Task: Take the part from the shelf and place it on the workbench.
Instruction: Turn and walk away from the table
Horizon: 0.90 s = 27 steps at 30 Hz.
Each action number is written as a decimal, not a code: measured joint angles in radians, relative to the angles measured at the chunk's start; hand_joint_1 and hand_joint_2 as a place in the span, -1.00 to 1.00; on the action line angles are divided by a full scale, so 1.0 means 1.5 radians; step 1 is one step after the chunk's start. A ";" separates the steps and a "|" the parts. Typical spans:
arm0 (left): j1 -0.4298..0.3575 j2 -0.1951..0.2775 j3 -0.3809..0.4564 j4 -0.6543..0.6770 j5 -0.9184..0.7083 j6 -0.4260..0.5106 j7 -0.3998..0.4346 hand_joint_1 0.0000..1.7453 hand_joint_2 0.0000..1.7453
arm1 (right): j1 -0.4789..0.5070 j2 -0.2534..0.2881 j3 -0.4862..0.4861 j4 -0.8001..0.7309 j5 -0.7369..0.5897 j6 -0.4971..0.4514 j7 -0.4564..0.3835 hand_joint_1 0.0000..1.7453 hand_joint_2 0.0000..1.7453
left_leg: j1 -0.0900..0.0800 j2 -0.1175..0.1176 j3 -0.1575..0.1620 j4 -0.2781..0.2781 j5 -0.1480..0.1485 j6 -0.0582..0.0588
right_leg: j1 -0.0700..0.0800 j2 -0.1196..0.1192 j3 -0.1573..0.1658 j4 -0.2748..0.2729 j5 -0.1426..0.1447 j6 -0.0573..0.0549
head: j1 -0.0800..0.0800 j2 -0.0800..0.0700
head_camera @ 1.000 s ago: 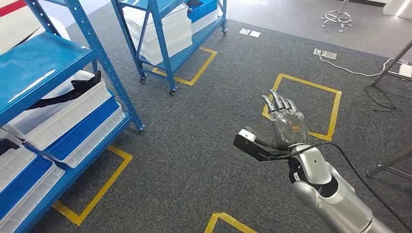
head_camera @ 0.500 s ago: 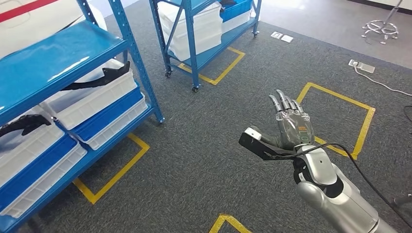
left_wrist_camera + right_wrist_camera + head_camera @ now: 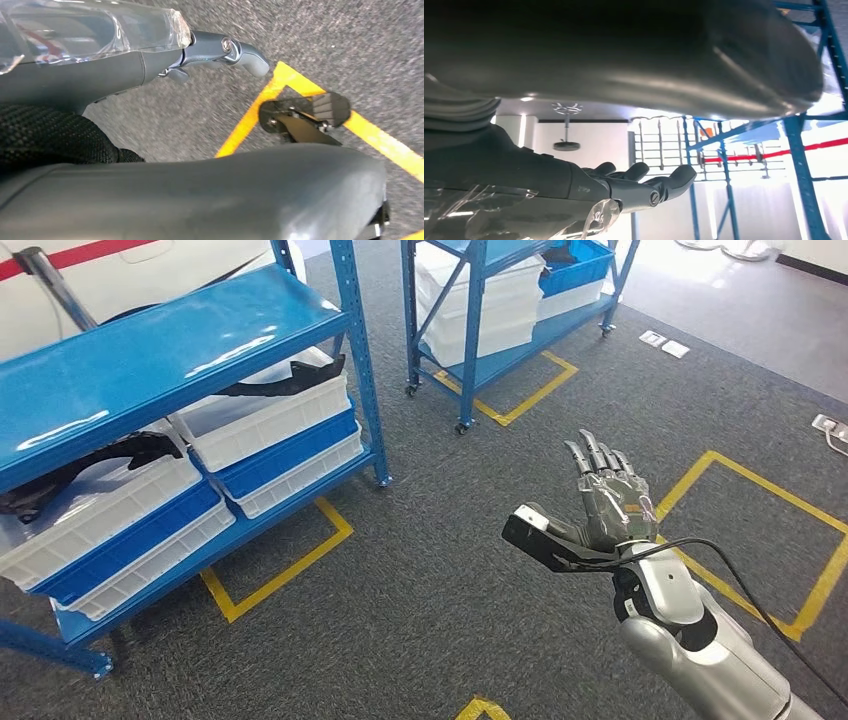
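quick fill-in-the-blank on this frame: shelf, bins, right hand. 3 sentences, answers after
1. The black parts lie on top of the ____ bins in the near shelf.
2. The right hand is raised over the carpet, fingers spread, holding ____.
3. The tape rectangles marked on the floor are ____.

Missing words: white; nothing; yellow

The raised right hand (image 3: 608,498), fingers spread and holding nothing, has open dark grey carpet (image 3: 440,570) between it and the blue metal shelf rack (image 3: 180,350). The rack's upright blue post (image 3: 362,370) stands at the near corner. Black curved parts (image 3: 285,385) lie across white plastic bins (image 3: 270,425), close under the blue upper shelf.
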 joint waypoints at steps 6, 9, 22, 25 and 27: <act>0.000 0.000 0.000 0.000 0.000 0.000 0.000 -1.00 -1.00 | 0.001 -0.003 -0.003 0.000 -0.001 0.000 -0.001 -1.00 -1.00 | -0.001 0.014 -0.020 0.028 -0.010 -0.010 | 0.006 -0.036 -0.001 -0.003 0.006 -0.033 | 0.000 0.000; -0.001 0.000 0.000 0.000 0.000 0.000 0.000 -1.00 -1.00 | 0.001 -0.004 -0.006 -0.001 -0.002 0.000 -0.001 -1.00 -1.00 | 0.000 0.064 -0.083 0.153 -0.068 -0.014 | 0.013 -0.070 0.000 -0.004 0.005 -0.047 | -0.001 0.000; 0.006 -0.004 -0.001 0.000 0.000 0.000 0.000 -1.00 -1.00 | 0.002 -0.005 -0.008 -0.010 0.001 0.004 0.002 -1.00 -1.00 | -0.023 0.095 0.003 -0.013 0.005 0.026 | 0.022 -0.112 0.010 0.023 -0.031 -0.035 | 0.001 0.000; 0.002 -0.008 -0.001 0.000 0.000 0.000 -0.001 -1.00 -1.00 | 0.008 -0.008 -0.008 -0.012 0.002 0.004 0.002 -1.00 -1.00 | -0.017 0.065 0.007 -0.016 0.007 0.028 | 0.020 -0.062 -0.054 0.141 -0.080 -0.029 | 0.004 0.000; 0.001 -0.009 -0.001 0.000 0.000 0.000 -0.001 -1.00 -1.00 | 0.012 -0.008 -0.008 -0.012 0.002 0.005 0.003 -1.00 -1.00 | -0.014 0.042 0.007 -0.014 0.006 0.027 | 0.016 -0.059 -0.074 0.160 -0.069 -0.023 | 0.004 0.000</act>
